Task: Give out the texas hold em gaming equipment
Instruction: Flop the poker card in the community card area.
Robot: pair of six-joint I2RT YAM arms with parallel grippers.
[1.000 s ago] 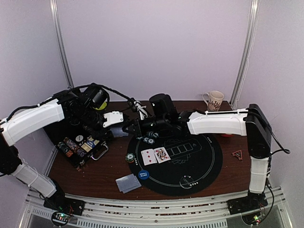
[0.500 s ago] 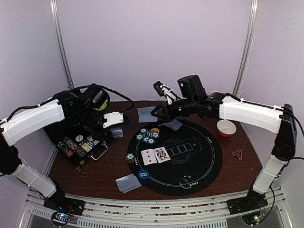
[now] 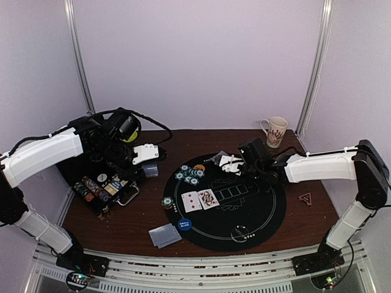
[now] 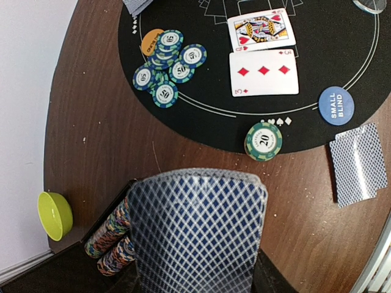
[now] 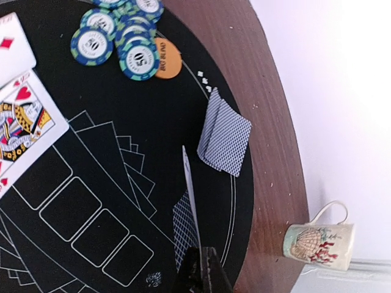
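Table (image 3: 135,212) bears black mat (image 3: 250,213), mug (image 3: 276,130)

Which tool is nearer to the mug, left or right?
Right. The right tool hangs over the black mat, left of the mug; the left tool is across the table by the chip tray.

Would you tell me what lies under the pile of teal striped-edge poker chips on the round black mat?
An orange Big Blind button disc pokes from under the teal chip pile, partly covered by a chip. The mat lies beneath; anything else under the overlapping chips is hidden.
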